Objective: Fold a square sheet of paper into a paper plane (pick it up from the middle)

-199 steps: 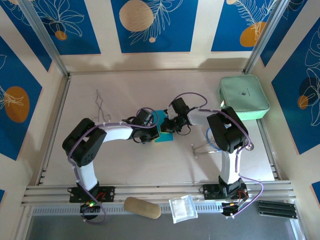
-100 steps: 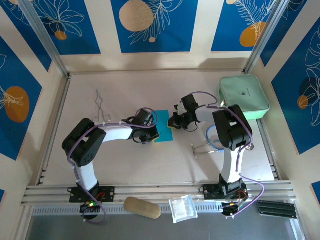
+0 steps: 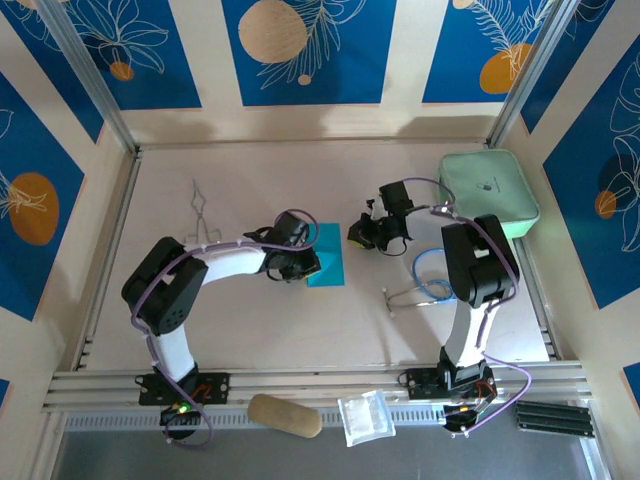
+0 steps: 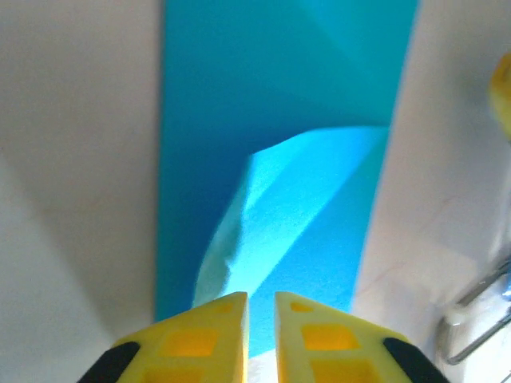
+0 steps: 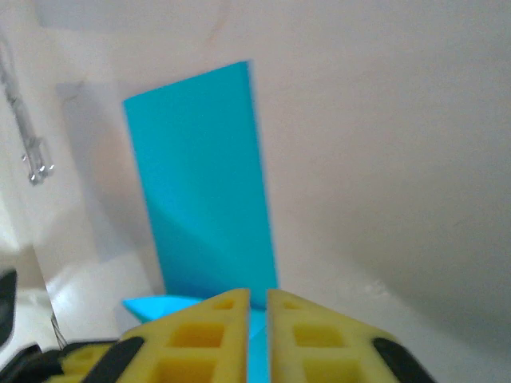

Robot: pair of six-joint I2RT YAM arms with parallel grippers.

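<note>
On the pale table [image 3: 240,320], near its centre, the creased teal-blue paper sheet [image 3: 330,258] lies under the left gripper's slightly open fingers; the right gripper [image 3: 360,237], closed on nothing, has been withdrawn: one fold seems finished.

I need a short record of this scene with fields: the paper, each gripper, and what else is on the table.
task object: the square sheet of paper, teal, folded into a narrow strip
paper state: lying on the table, with one flap raised
left gripper: fingers almost together at the raised flap, not pinching it
right gripper: fingers almost together, nothing seen between them; right of the paper in the top view
other: mint-green pouch at the far right
</note>
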